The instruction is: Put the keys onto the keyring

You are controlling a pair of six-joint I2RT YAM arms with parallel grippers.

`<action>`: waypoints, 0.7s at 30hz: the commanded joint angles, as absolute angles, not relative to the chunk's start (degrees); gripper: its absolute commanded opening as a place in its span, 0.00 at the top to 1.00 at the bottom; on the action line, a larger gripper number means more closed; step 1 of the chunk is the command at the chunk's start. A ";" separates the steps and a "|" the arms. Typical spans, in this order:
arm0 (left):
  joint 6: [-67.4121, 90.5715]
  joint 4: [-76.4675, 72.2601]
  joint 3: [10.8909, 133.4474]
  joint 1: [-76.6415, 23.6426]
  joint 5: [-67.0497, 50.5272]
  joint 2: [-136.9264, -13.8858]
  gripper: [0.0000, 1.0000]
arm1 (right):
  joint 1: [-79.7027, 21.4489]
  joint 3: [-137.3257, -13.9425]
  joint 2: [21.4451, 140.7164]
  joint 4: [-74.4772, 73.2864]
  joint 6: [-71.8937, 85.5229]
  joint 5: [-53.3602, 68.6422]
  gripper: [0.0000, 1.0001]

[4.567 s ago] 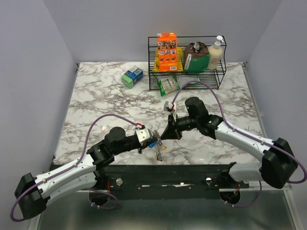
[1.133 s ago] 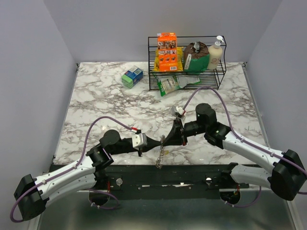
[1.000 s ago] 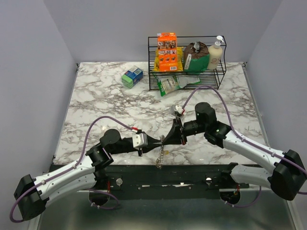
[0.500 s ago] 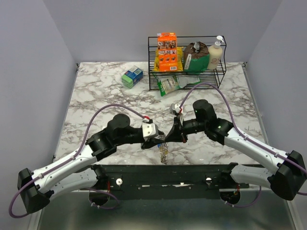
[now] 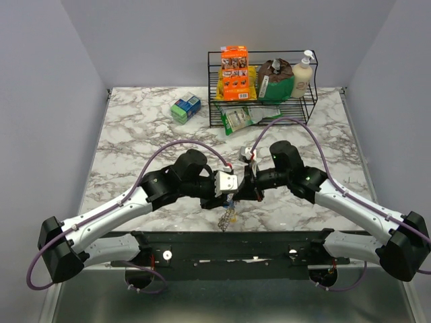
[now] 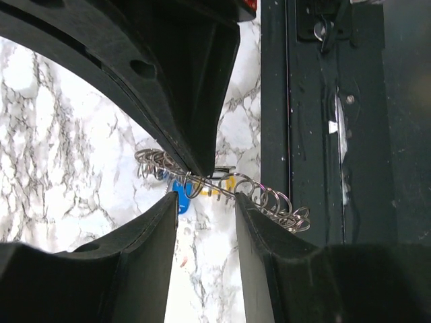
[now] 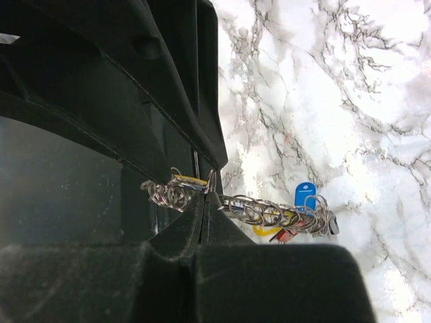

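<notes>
Presently the coiled silvery keyring (image 7: 262, 210), keys (image 7: 304, 195) dangling, sits pinched in my right claw (image 7: 203, 202); my parted left claw (image 6: 205, 205) hovers just beside it.

Right claw (image 7: 204, 196) pinching the keyring (image 7: 256, 210)
Blue, yellow and red keys (image 7: 304, 195) cluster at its far coils, above the marble desk (image 7: 323, 81).

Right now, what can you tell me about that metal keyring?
The keyring is a thin silvery wire loop that looks coiled, like a row of small rings. The right gripper is shut on it partway along; the rest stretches across the gap of the open left gripper. On it hang keys with blue, yellow and red heads, over the marble table.
</notes>
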State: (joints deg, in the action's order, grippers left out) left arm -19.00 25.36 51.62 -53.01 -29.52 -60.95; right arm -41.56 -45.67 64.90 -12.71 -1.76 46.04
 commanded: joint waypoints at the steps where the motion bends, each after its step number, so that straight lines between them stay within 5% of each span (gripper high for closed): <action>1: -21.88 28.04 53.26 -53.35 -31.99 -62.49 0.54 | -41.75 -45.44 63.72 -11.60 -2.81 46.41 1.00; 21: -22.50 25.31 55.02 -53.09 -30.06 -64.25 0.67 | -42.01 -44.21 63.11 -10.55 -2.46 47.46 1.00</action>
